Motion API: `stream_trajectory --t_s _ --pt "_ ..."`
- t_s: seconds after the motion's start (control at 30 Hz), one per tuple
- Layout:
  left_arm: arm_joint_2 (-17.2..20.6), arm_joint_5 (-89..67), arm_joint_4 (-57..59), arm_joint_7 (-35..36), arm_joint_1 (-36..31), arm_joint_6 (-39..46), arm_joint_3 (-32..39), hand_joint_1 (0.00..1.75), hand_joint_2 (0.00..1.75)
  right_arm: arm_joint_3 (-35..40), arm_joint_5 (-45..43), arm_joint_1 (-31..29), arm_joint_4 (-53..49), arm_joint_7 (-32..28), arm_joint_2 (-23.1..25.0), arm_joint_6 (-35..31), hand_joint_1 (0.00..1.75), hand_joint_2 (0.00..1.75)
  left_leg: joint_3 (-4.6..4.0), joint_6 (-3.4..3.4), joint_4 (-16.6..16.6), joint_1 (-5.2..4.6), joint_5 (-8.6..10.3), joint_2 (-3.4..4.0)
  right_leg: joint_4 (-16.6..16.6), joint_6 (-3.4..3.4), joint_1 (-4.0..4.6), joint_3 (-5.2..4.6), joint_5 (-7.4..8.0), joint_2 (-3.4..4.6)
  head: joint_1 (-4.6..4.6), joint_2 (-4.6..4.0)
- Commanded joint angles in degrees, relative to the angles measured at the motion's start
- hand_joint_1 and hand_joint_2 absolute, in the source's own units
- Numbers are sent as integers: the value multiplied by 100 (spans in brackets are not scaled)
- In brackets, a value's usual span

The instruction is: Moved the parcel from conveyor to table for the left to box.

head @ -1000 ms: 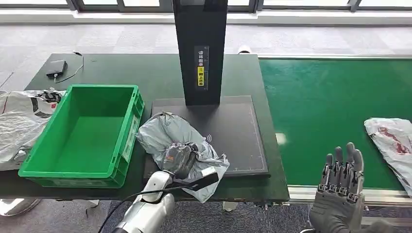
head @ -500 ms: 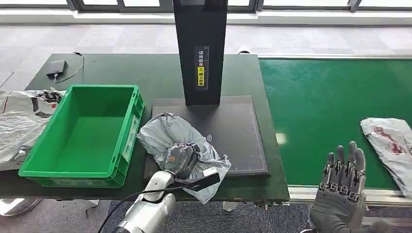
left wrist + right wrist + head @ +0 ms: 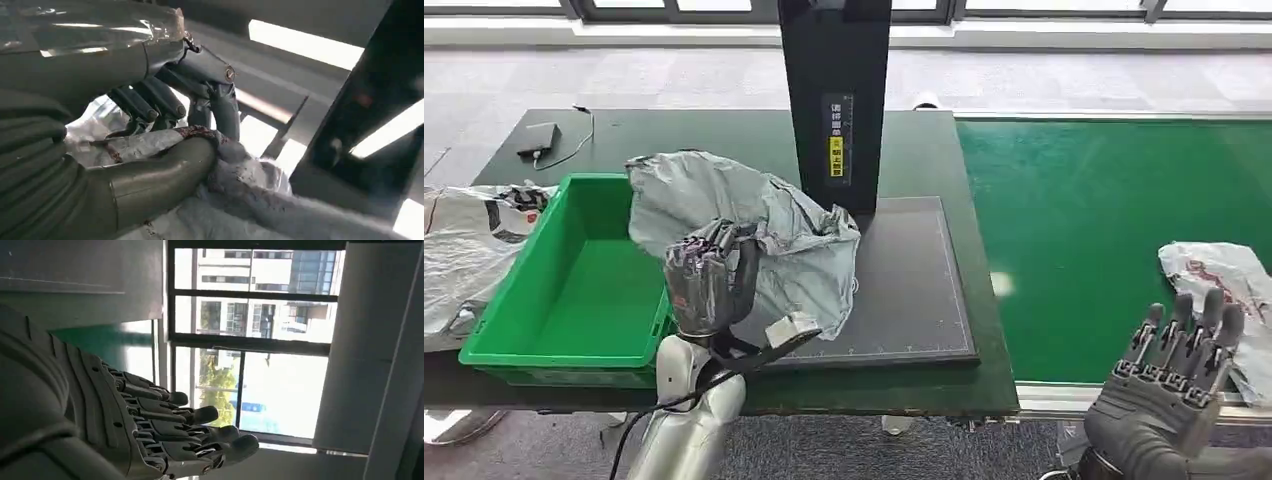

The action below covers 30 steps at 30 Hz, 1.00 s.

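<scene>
Above the scanner pad [image 3: 904,270], left hand [image 3: 709,280] clutches grey parcel [image 3: 754,225] beside green crate [image 3: 574,290]; boxing step. Next: carry over crate, release (right hand [image 3: 1174,370] empty, fingers spread).

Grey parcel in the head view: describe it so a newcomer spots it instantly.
Start at the dark green table with the tall black post. Just left of that post, the left hand grips a crumpled grey parcel raised over the green box's right edge. The other bags are white, printed and lying flat.
</scene>
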Motion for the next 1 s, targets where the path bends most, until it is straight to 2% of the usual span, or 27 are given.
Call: stream_trajectory --t_s 0.03,0.2,0.3,0.37,0.43,0.47,0.5,0.6,0.7,0.77,0.93,1.0 --pt "-243 121 -1287 -321 704 -17 227 175 175 -348 -141 -366 446 26 90 105 0 0 16 0 -6 6 -7 17 -13 -4 7 15 1 18 0 -2" --pt "-243 -178 -1360 -268 633 -17 465 175 175 -356 -349 -625 777 -15 1 228 0 0 19 0 -13 5 -4 20 -19 -5 5 17 5 21 0 -2" --pt "-237 40 -943 -280 233 -17 1071 175 175 -305 -451 -767 938 -30 -57 223 0 0 25 -1 -21 3 -2 23 -24 -6 4 20 8 25 0 -2" --pt "-77 60 -435 -70 -169 -17 1571 175 175 -267 -488 -819 1013 -33 -89 229 0 0 26 -2 -23 4 2 17 -27 -7 5 24 11 19 0 0" --pt "248 -17 335 291 -634 -17 1901 175 175 -241 -544 -843 1062 -45 -140 239 0 0 24 -4 -21 4 5 16 -22 -9 5 18 12 18 0 -2" --pt "455 75 806 519 -878 -17 1952 175 175 -233 -584 -849 1086 -48 -178 260 0 0 23 -4 -12 7 5 6 -15 -8 7 18 9 9 -2 0" --pt "561 184 1007 416 -1027 -17 2036 175 175 -242 -611 -850 1105 -62 -191 262 0 0 26 -6 -21 6 10 4 -22 -11 7 19 12 6 -2 -2" --pt "653 222 1452 586 -1228 -17 2070 175 175 -236 -636 -837 1120 -65 -224 286 0 0 30 -10 -31 4 22 -1 -27 -14 6 23 18 0 0 0" --pt "1024 71 2313 1069 -1648 -17 2296 175 175 -202 -703 -772 1270 -51 -413 408 0 0 24 -17 -19 9 19 1 -18 -16 10 18 17 4 0 0" --pt "1098 155 2453 873 -1686 -17 2513 175 175 -225 -783 -711 1356 -146 -471 498 0 0 25 -20 -22 10 24 -8 -23 -22 11 19 20 -2 0 0" --pt "1098 155 2453 873 -1686 -17 2513 175 175 -225 -783 -711 1356 -146 -471 498 0 0 22 -19 -20 8 18 14 -18 -22 8 10 20 18 0 -2" --pt "1098 155 2453 873 -1686 -17 2513 175 175 -225 -783 -711 1356 -146 -471 498 0 0 17 -19 -14 8 18 1 -13 -20 8 6 18 6 0 -2"
